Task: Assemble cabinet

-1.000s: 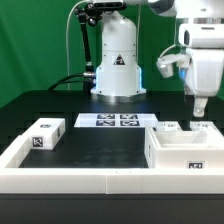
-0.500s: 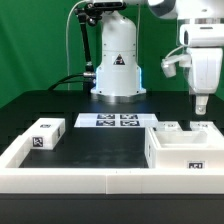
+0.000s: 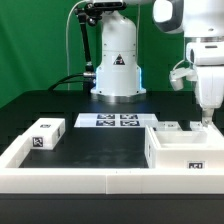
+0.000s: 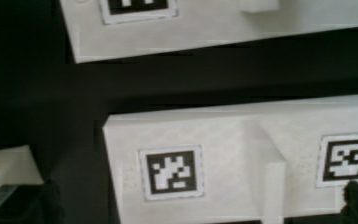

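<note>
The cabinet [image 3: 186, 152], a big white open box with a tag on its front, stands at the exterior view's right. Two smaller white tagged blocks [image 3: 171, 127] [image 3: 203, 126] lie just behind it. Another tagged block [image 3: 44, 134] lies at the exterior view's left. My gripper [image 3: 205, 117] hangs pointing down just above the right-hand block behind the cabinet, jaws open and empty. In the wrist view the gripper [image 4: 176, 208] is over a white part with two tags [image 4: 172, 171]; a second white tagged part [image 4: 176, 25] lies beyond it.
The marker board [image 3: 108, 121] lies flat at the table's middle back. A low white border rail [image 3: 90, 181] runs along the front and the left side. The robot's white base [image 3: 117, 60] stands behind the marker board.
The gripper has moved to the exterior view's right and come down towards the blocks behind the cabinet. The parts have not moved.
</note>
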### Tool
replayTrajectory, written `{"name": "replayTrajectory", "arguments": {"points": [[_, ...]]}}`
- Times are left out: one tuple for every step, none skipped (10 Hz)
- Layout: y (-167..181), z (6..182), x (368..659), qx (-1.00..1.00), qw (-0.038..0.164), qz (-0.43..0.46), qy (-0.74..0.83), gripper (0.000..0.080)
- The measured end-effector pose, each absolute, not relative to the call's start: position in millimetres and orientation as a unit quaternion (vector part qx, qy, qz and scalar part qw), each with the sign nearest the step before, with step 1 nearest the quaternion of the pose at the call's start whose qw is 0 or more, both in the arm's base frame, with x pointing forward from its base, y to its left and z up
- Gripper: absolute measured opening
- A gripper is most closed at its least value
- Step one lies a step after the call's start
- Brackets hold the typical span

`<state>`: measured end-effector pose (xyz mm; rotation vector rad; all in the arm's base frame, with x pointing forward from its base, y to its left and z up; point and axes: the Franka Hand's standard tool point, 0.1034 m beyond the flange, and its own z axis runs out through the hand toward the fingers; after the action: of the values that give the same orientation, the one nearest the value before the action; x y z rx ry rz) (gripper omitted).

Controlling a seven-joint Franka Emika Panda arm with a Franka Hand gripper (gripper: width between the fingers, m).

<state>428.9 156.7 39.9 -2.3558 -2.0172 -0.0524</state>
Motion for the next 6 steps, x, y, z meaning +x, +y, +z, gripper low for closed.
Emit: {"name": "replayTrajectory", "arguments": {"points": [[158.5, 35.4, 427.8, -0.759, 0.022, -0.021, -0.650, 0.0797], [161.4, 27.9, 424.1, -0.759, 0.026, -0.022, -0.651, 0.0797], [163.5, 23.3, 421.3, -0.758, 0.029, -0.020, -0.651, 0.0797], [163.7, 22.4, 420.8, -0.758, 0.030, -0.020, -0.651, 0.0797], [164.1, 19.9, 419.4, -0.758, 0.031, -0.019, -0.651, 0.0797], [163.9, 16.9, 417.6, -0.758, 0.033, -0.016, -0.651, 0.0797]]}}
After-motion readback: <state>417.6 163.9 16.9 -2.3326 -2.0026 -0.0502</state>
